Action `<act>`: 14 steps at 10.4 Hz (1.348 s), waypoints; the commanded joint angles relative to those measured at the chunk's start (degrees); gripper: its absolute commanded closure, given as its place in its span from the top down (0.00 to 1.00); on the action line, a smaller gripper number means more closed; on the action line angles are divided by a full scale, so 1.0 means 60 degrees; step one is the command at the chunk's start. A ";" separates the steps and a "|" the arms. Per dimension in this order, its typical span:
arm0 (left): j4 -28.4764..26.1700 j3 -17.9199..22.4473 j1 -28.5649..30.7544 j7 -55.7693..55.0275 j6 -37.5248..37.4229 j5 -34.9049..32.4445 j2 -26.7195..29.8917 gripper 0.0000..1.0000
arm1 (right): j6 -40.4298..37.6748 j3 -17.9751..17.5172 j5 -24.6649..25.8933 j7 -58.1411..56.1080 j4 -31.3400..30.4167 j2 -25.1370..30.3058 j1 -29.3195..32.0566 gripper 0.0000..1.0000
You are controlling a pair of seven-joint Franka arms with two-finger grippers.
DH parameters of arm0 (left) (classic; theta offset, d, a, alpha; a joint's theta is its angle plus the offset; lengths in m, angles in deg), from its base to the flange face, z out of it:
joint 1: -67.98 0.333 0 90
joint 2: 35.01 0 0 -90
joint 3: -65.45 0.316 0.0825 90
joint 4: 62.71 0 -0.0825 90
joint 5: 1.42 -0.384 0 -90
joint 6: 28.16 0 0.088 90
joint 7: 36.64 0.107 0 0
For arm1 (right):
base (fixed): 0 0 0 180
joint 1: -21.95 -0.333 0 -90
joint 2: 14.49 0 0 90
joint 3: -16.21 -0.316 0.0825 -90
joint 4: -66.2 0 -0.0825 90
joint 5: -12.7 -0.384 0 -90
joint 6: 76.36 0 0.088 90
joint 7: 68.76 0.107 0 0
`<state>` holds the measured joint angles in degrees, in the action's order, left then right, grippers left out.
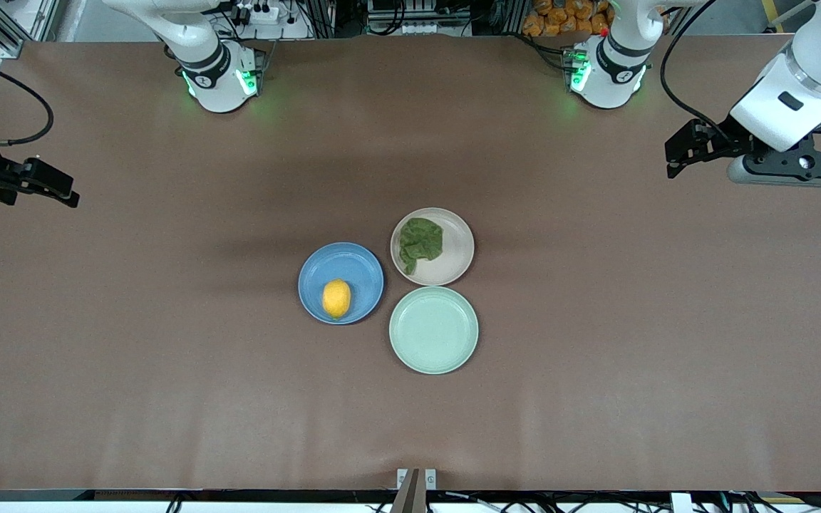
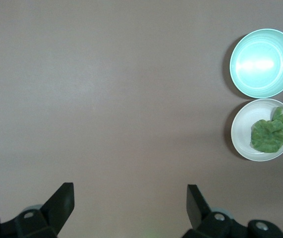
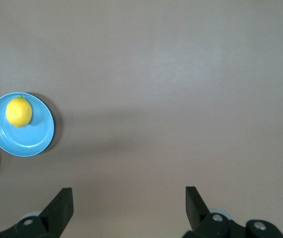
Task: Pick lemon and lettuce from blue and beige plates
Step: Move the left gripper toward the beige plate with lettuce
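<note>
The lemon (image 1: 336,298) lies on the blue plate (image 1: 343,260) near the table's middle. The lettuce (image 1: 421,242) lies on the beige plate (image 1: 455,251), beside the blue plate toward the left arm's end. My left gripper (image 1: 673,159) is open and empty, held over bare table at the left arm's end. My right gripper (image 1: 68,191) is open and empty over bare table at the right arm's end. The left wrist view shows its open gripper (image 2: 130,198), the lettuce (image 2: 268,135) and the beige plate (image 2: 241,130). The right wrist view shows its open gripper (image 3: 129,198), the lemon (image 3: 19,111) and the blue plate (image 3: 34,140).
An empty pale mint-green plate (image 1: 433,330) sits nearer to the front camera than the beige plate, touching or almost touching both plates; it also shows in the left wrist view (image 2: 263,63). The brown table (image 1: 168,356) spreads wide around the three plates.
</note>
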<state>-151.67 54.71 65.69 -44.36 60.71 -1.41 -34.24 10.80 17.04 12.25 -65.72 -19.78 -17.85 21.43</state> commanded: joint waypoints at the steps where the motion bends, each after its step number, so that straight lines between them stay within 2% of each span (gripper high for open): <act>1: 0.0075 0.0076 -0.0072 0.0275 -0.0178 -0.0104 0.0076 1.00 | 0.0033 -0.0065 0.0001 0.0020 0.0033 0.0004 0.0042 1.00; 9: 0.0060 -0.0011 -0.0057 0.0131 -0.0149 -0.0177 -0.0421 1.00 | -0.0084 -0.0065 0.0089 -0.0009 0.0091 0.0092 0.0072 1.00; 14: -0.0042 -0.0084 -0.0115 0.0115 0.0656 0.0569 -0.1168 1.00 | -0.0333 -0.0050 0.0411 -0.0141 0.0077 0.0136 0.0130 1.00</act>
<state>-152.02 54.35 65.41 -44.36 63.59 0.52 -40.37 9.72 17.33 13.85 -65.83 -19.52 -17.66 21.44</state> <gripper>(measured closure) 0.000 0.000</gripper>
